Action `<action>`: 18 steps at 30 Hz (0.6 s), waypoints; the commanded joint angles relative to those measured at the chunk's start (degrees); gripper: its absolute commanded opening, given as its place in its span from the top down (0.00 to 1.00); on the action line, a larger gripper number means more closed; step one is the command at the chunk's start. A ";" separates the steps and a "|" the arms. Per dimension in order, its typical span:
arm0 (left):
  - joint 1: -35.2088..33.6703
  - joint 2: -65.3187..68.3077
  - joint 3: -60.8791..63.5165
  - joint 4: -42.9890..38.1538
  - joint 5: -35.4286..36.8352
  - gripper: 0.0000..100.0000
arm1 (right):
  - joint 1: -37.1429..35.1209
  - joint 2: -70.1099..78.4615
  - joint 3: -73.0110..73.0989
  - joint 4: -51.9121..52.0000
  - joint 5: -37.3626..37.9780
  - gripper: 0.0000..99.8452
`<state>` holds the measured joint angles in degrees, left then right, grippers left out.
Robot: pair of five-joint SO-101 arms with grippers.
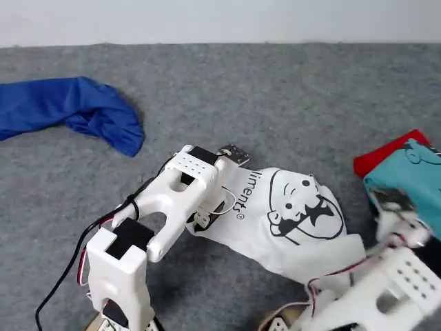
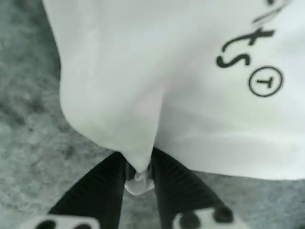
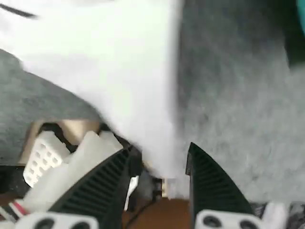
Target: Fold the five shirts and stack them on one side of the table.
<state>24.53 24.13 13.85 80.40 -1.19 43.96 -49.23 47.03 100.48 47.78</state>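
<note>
Saw left gripper [image 2: 138,169] clamped on white shirt [image 2: 162,81] hem, right gripper [image 3: 159,164] spread beside it; judged limp, light, best held by corners.

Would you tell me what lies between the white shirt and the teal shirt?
High view: bare grey table cover separates white shirt from teal shirt.

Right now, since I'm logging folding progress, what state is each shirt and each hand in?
white shirt: unfolded, rumpled, print facing up.
blue shirt: bunched up, unfolded, apart from the others.
teal shirt: lying over the red shirt; whether it is folded cannot be told.
red shirt: partly covered by the teal shirt.
left hand: shut on a pinch of the white shirt.
right hand: part open above the white shirt's edge.
</note>
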 commanded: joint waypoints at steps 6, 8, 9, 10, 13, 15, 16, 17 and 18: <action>-0.26 2.02 0.92 -0.97 -0.97 0.99 | -37.41 -0.22 -2.20 -2.86 -17.14 0.84; -0.26 2.02 0.92 -0.97 -0.97 0.99 | -36.70 -0.04 -2.11 -3.65 -17.23 0.84; -0.26 2.02 0.92 -0.97 -0.97 0.99 | -34.68 -0.04 -1.76 -3.82 -16.70 0.84; -0.26 2.02 0.92 -0.97 -0.97 0.99 | -31.87 -0.04 -1.23 -4.18 -15.91 0.84; -0.26 2.02 0.92 -0.97 -0.97 0.99 | -21.14 0.04 1.58 -7.96 -11.52 0.84; -0.26 2.02 0.92 -0.97 -0.97 0.99 | -14.99 0.04 4.31 -11.30 -8.53 0.84; -0.26 2.02 0.92 -0.97 -0.97 0.99 | -12.62 0.04 5.80 -12.88 -7.47 0.84; -0.26 2.02 0.92 -0.97 -0.97 0.99 | -11.12 0.04 7.30 -14.37 -6.77 0.84; -0.26 2.02 0.92 -0.97 -0.97 0.99 | -10.07 0.04 8.79 -15.69 -6.51 0.84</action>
<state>24.53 24.13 13.85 80.40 -1.19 29.19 -49.14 53.45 88.62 38.99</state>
